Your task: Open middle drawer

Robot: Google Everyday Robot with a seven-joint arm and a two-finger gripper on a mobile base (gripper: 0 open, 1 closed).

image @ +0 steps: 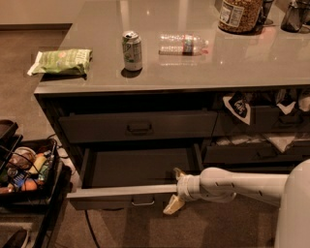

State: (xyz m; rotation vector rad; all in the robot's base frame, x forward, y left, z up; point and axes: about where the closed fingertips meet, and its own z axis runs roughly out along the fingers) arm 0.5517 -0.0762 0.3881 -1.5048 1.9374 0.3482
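The middle drawer [123, 192] is pulled well out from the dark-grey cabinet, and its bare inner floor [140, 167] shows. Its small pull handle [143, 201] sits at the centre of the front, low in the view. My gripper [174, 189] is at the right end of the drawer front's top rim. One tan finger [178, 172] is inside the drawer and the other [172, 205] hangs outside the front, spread apart. My white arm [237, 185] reaches in from the right.
The top drawer [139, 127] above is shut. On the counter are a green chip bag [62, 61], a soda can [131, 50], a lying water bottle [183, 43] and a jar [240, 13]. A black cart [26, 174] of items stands at the left. The right-hand drawers [261, 127] hold bags.
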